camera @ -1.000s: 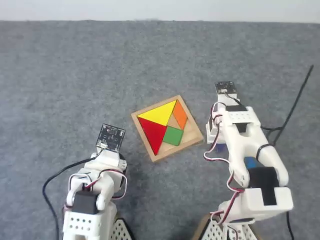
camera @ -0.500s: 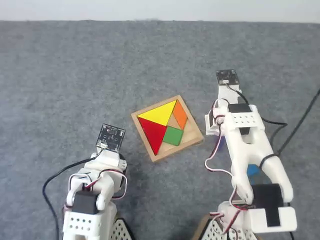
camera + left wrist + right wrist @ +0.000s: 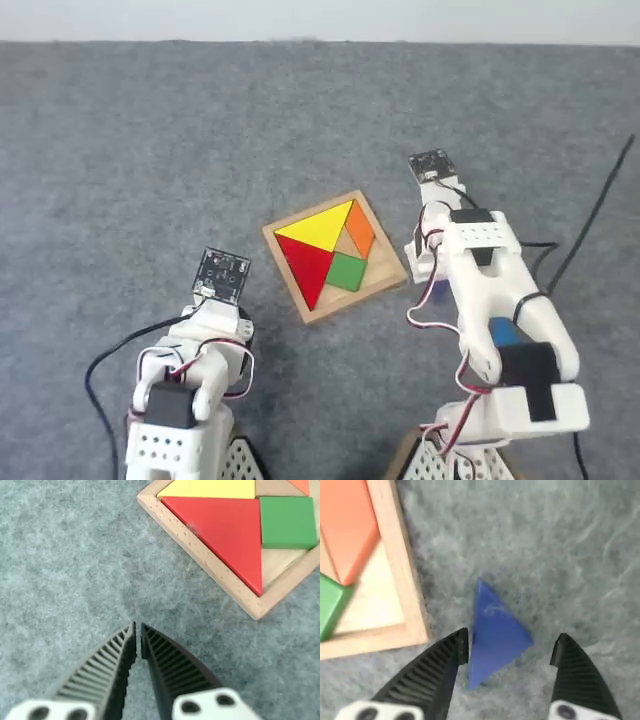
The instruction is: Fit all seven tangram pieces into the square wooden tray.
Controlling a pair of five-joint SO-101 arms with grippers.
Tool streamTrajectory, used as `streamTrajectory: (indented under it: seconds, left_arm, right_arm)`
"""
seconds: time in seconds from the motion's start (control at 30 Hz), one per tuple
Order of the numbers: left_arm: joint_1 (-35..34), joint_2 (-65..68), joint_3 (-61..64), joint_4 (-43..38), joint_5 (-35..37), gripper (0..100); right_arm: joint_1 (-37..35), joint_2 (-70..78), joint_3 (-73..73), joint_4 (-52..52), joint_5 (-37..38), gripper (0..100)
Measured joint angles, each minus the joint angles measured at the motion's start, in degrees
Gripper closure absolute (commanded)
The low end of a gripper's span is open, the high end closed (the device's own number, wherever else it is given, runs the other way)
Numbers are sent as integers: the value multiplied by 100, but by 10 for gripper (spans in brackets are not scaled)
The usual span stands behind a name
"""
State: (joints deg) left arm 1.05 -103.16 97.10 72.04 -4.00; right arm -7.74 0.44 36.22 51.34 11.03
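The square wooden tray lies mid-table, turned like a diamond, holding a yellow triangle, a red triangle, a green square and an orange piece. A blue triangle lies on the carpet just outside the tray's edge. My right gripper is open, its fingers either side of the blue triangle without touching it. The right arm stands over that spot in the high view. My left gripper is shut and empty above bare carpet, short of the tray's corner.
Grey carpet covers the table. The left arm sits near the front edge, left of the tray. Black cables trail off beside the right arm.
The right arm's wrist has swung slightly left, toward the tray. The left arm and the tray's pieces have not moved.
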Motion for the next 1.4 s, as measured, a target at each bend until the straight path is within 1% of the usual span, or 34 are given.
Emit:
streamTrajectory:
  seconds: [0.27,0.43,0.83,1.03,1.2,1.4]
  left_arm:
    - [0,0,0,0,0,981]
    - [0,0,0,0,0,981]
    - [0,0,0,0,0,981]
    - [0,0,0,0,0,981]
    - [0,0,0,0,0,981]
    - [0,0,0,0,0,981]
  right_arm:
    - [-9,360,0,-176,0,745]
    - [26,360,-9,-185,9,831]
    - [44,316,-9,-202,-18,837]
    - [-149,-589,0,299,-492,837]
    - [-651,-1275,0,695,-870,837]
    - [-1073,-1310,-176,765,-1811,837]
